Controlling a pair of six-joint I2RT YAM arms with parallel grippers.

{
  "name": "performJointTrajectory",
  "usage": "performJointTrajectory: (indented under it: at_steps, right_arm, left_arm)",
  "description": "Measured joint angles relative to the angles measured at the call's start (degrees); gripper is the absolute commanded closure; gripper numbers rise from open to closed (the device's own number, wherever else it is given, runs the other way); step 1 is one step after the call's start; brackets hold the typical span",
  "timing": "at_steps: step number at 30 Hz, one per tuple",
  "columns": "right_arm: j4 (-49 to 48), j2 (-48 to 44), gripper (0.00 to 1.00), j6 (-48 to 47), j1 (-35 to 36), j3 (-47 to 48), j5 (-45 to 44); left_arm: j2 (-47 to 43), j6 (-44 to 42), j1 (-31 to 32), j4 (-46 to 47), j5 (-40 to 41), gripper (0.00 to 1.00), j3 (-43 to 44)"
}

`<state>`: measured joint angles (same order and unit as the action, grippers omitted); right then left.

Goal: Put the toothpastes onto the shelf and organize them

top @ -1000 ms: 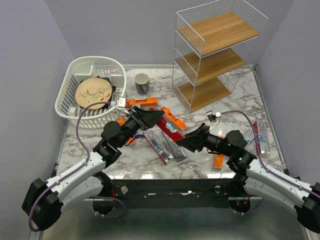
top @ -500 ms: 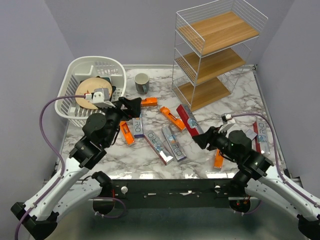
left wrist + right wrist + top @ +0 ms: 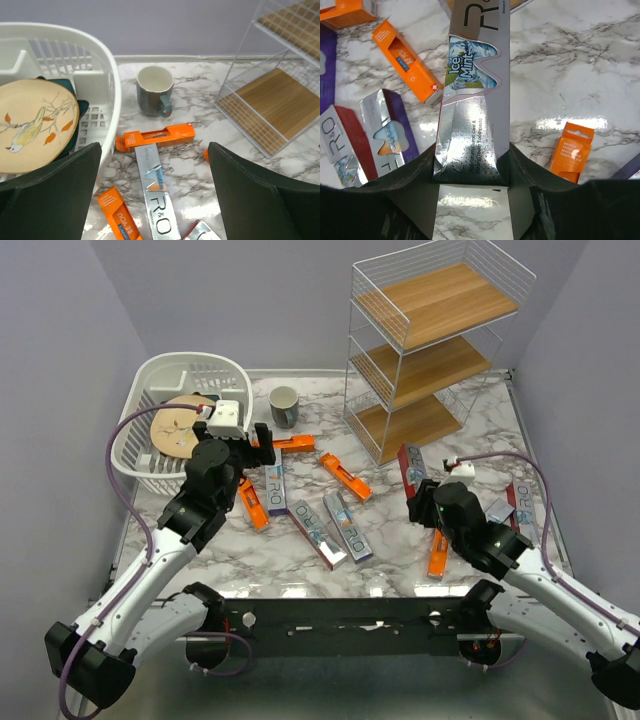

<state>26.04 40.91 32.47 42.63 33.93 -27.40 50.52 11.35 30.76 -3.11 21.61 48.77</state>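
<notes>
My right gripper (image 3: 419, 497) is shut on one toothpaste, a silver "Ice Mint" box with red sides (image 3: 475, 95), (image 3: 410, 462), held off the table and pointing away. Other toothpastes lie scattered on the marble: orange ones (image 3: 283, 444), (image 3: 346, 476), (image 3: 437, 553), silver-purple ones (image 3: 347, 525), (image 3: 275, 488) and a red-sided one (image 3: 318, 533). My left gripper (image 3: 156, 200) hangs open above a silver box (image 3: 159, 212), near an orange box (image 3: 155, 137); nothing is between its fingers (image 3: 55, 195). The shelf (image 3: 430, 350) stands at the back right, its wooden boards bare.
A white plastic basket (image 3: 165, 455) holding a bird-painted plate (image 3: 35, 125) sits at the back left, close to my left gripper. A grey mug (image 3: 284, 406) stands between basket and shelf. More silver boxes (image 3: 523, 508) lie near the right table edge.
My right gripper took the red-sided silver box from my left gripper in the air, lowered it and carried it to the right. My left gripper withdrew from the pile toward the basket, staying open.
</notes>
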Motion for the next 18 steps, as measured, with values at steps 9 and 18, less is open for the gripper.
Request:
performJointTrajectory:
  at_steps: [9,18]
  right_arm:
    - [-13.9,13.4,0.66,-11.9,-11.4,1.5,4.3]
    - [-32.3,27.9,0.67,-20.6,-23.9,2.6,21.7]
  left_arm:
    - [-5.1,-4.2,-3.3,3.1,-0.7,0.01,-5.4]
    - [-5.6,-5.5,-7.3,6.1,-1.4,0.01,-6.1]
